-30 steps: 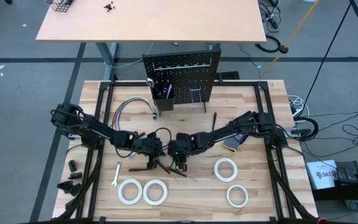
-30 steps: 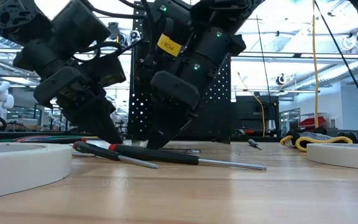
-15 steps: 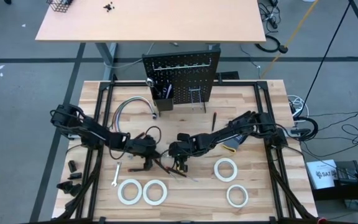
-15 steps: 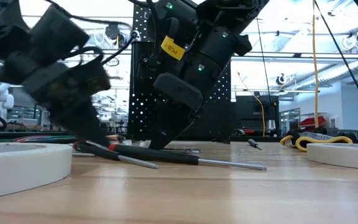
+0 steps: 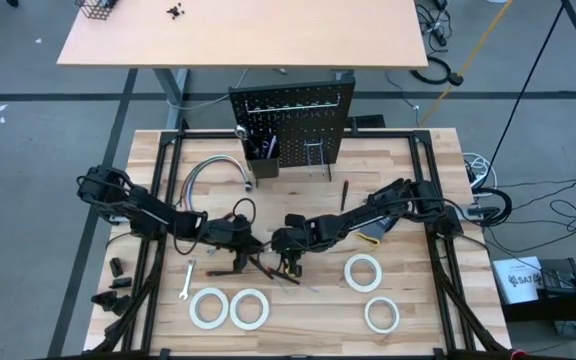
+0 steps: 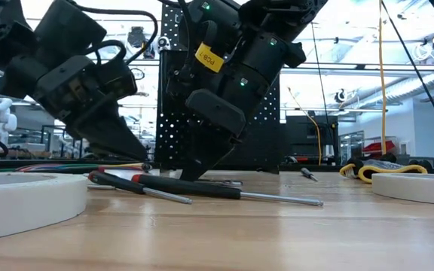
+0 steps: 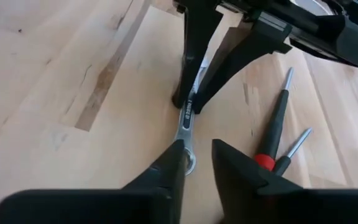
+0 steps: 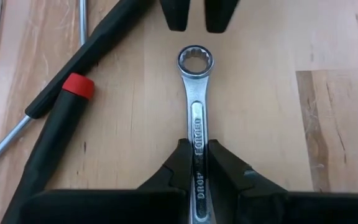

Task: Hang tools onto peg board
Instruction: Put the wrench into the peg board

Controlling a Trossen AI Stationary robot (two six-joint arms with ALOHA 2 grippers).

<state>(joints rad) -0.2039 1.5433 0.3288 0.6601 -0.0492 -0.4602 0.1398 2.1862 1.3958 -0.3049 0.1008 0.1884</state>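
Light wooden tabletop (image 5: pixel 418 300) inside a dark frame, grey floor around, second desk beyond. Peg board (image 5: pixel 290 125) upright at far edge, small black bin (image 5: pixel 263 165) on its lower left. Four white tape rolls on near side: two side by side (image 5: pixel 209 308) (image 5: pixel 250 308) at left, two at right (image 5: pixel 363 271) (image 5: pixel 381 314). Two wrenches counted: one small silver wrench (image 5: pixel 187 280) lying alone near the left rolls, one ring-end wrench (image 8: pixel 196 118) flat on the wood mid-table. Right gripper (image 8: pixel 195 152) closed tight on that wrench's shank, ring end pointing toward the left gripper (image 7: pixel 197 162). Left gripper fingers slightly apart, raised just beyond the ring end, holding nothing. Both arms meeting low at table centre (image 5: pixel 268 245). Two long screwdrivers with black handles and red collars, crossed just beside the wrench (image 8: pixel 61 93) (image 7: pixel 272 134); one more small dark screwdriver (image 5: pixel 345 193) lying alone nearer the board. Curved grey cable bundle (image 5: pixel 213 170) left of the bin. Black-and-yellow flat object (image 5: pixel 373 238) partly under the right arm.
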